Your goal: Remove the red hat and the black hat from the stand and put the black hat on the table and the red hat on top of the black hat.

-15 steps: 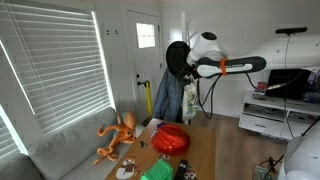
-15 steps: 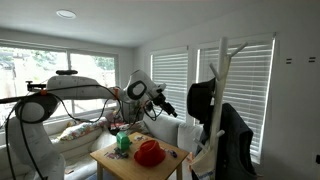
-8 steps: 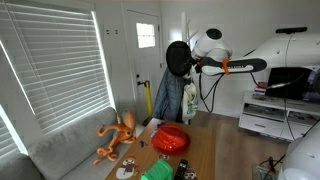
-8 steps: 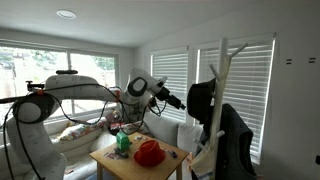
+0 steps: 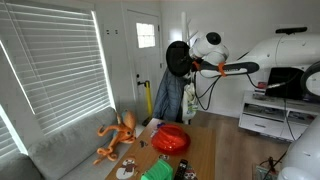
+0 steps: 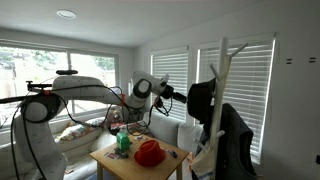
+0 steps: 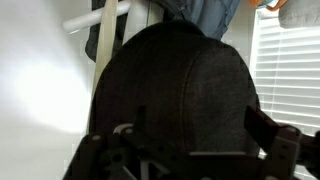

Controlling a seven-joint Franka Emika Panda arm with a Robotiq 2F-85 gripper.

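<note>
The black hat (image 5: 176, 57) hangs on the stand (image 5: 170, 95), which is draped with a blue-grey jacket; both show in both exterior views, the hat (image 6: 201, 98) on the pale prongs of the stand (image 6: 222, 60). In the wrist view the black hat (image 7: 175, 90) fills the picture. My gripper (image 7: 198, 130) is open, its fingers spread to either side of the crown. It reaches the hat from the side (image 5: 190, 63) (image 6: 181, 95). The red hat (image 5: 170, 139) (image 6: 149, 152) lies on the wooden table (image 5: 200, 150) (image 6: 112, 165).
An orange plush octopus (image 5: 118, 135) sits on the grey sofa beside the table. A green item (image 6: 123, 142) and small toys lie on the table. Window blinds (image 5: 55, 70) stand behind. A pale stand prong (image 7: 100, 35) rises left of the hat.
My gripper has moved steadily toward the black hat on the stand and is now right at it. The hats have not moved.
</note>
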